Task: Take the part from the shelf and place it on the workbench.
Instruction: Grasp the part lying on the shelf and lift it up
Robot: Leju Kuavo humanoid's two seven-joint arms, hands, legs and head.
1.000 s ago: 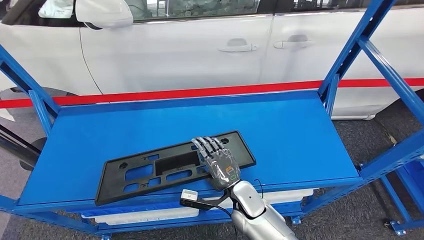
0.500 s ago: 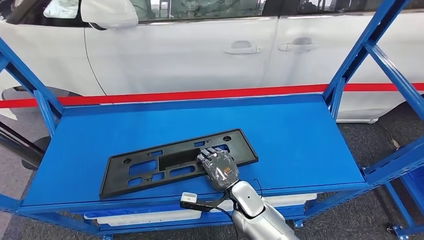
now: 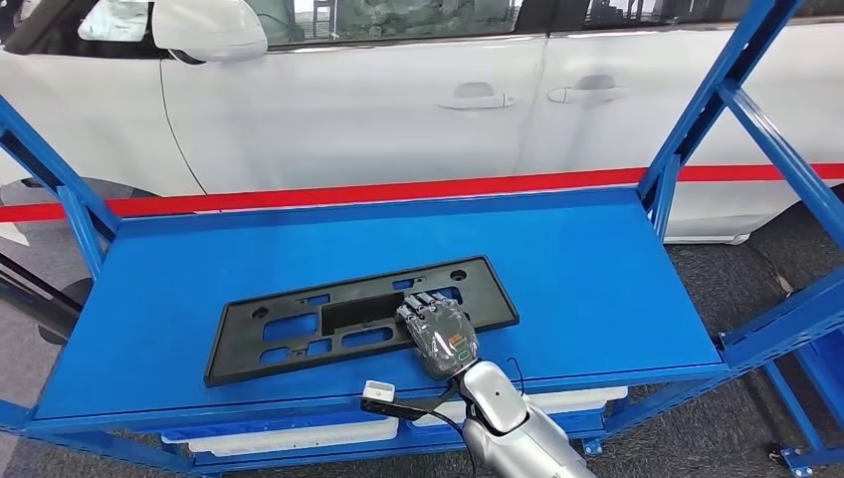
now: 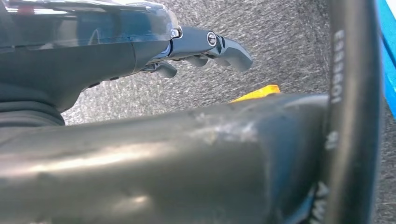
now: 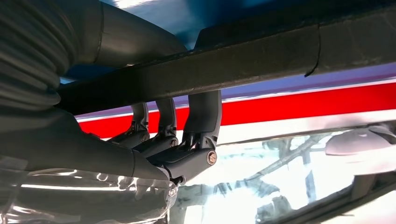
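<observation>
On the blue shelf [image 3: 597, 269], the black part [image 3: 289, 334], a long flat plate with cut-outs, lies slanted near the front edge. Toward its right end the right robot hand [image 3: 438, 334] grasps the near rim, fingers [image 5: 203, 116] hooked over it and thumb beneath. The left robot hand [image 4: 205, 49] hangs over grey floor, fingers loosely apart, holding nothing. Behind the shelf stands a white car [image 3: 398, 100].

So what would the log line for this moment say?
step: grasp | right hand: grips black plate | plate: on blue shelf | left hand: hanging
</observation>
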